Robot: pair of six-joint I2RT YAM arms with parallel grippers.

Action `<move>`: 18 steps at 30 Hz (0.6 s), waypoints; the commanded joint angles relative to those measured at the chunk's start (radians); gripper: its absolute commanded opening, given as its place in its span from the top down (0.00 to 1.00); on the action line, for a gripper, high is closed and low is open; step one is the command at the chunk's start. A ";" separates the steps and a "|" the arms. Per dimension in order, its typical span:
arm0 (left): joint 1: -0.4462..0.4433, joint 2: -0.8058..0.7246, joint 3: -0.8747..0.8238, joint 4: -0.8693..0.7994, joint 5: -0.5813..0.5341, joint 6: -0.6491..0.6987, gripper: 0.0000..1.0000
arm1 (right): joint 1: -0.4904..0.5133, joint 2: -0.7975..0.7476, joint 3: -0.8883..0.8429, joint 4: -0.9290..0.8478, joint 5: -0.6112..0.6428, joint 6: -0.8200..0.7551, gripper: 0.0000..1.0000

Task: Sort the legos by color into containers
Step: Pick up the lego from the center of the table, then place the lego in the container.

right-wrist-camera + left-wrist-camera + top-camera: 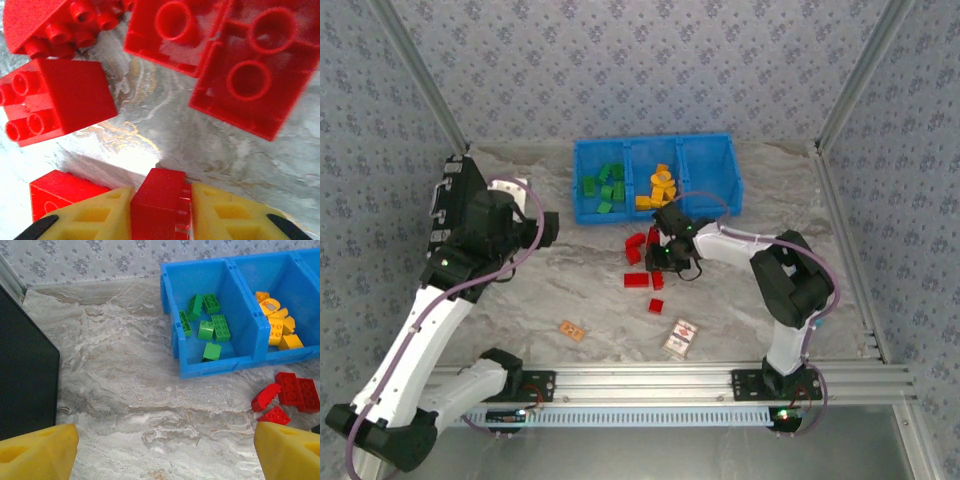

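One red brick point(160, 207) sits clamped between the fingers of the right gripper point(161, 189), low over the table point(125, 390), among loose red bricks point(295, 390) lying just in front of the blue bin point(225, 367). The left gripper point(166, 426) has its fingers wide apart and hangs above bare table. Green bricks point(210, 330) are in the bin's left compartment, orange bricks point(277, 325) in the middle one.

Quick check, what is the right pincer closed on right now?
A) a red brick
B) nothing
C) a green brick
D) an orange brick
A: in the right wrist view the right pincer is clamped on either side of a red brick.
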 commanded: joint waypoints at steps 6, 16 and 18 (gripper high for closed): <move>0.005 -0.052 -0.113 -0.058 0.133 0.023 0.09 | -0.114 -0.130 0.168 -0.247 0.032 -0.176 0.71; 0.005 -0.144 -0.278 -0.042 0.186 0.070 0.08 | -0.311 -0.029 0.474 -0.316 0.162 -0.354 0.71; 0.005 -0.184 -0.308 -0.006 0.185 0.082 0.06 | -0.339 0.026 0.526 -0.292 0.192 -0.378 0.70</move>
